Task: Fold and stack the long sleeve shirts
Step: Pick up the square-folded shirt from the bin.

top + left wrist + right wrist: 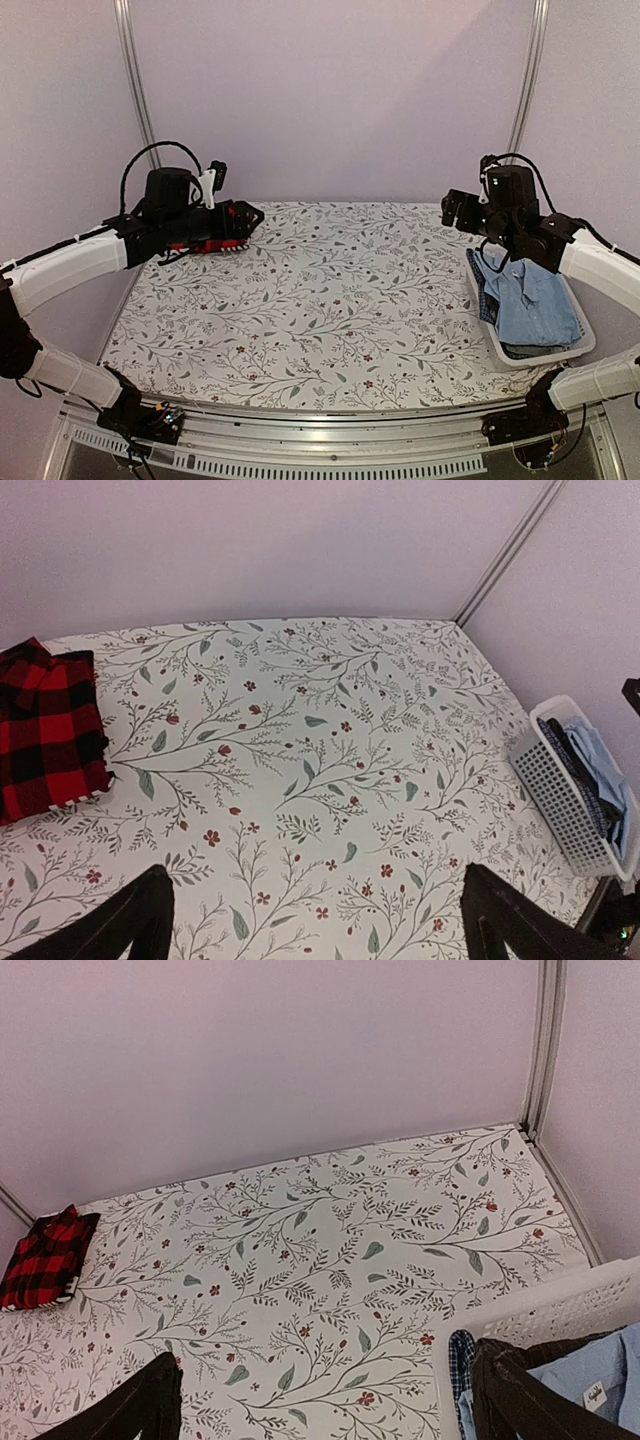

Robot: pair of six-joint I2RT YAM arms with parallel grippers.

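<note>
Left gripper (243, 218) and right gripper (456, 210) both hang empty, jaws spread wide, the left above the plaid shirt (50, 735), the right over the basket (530, 358). I count one shirt done: the plaid shirt lies folded at the far left of the table (330, 290). Not yet folded, by my reading, are the blue shirt (535, 300) and a checked shirt (485, 285) beside it, both crumpled in the basket; whether more lie underneath I cannot tell
</note>
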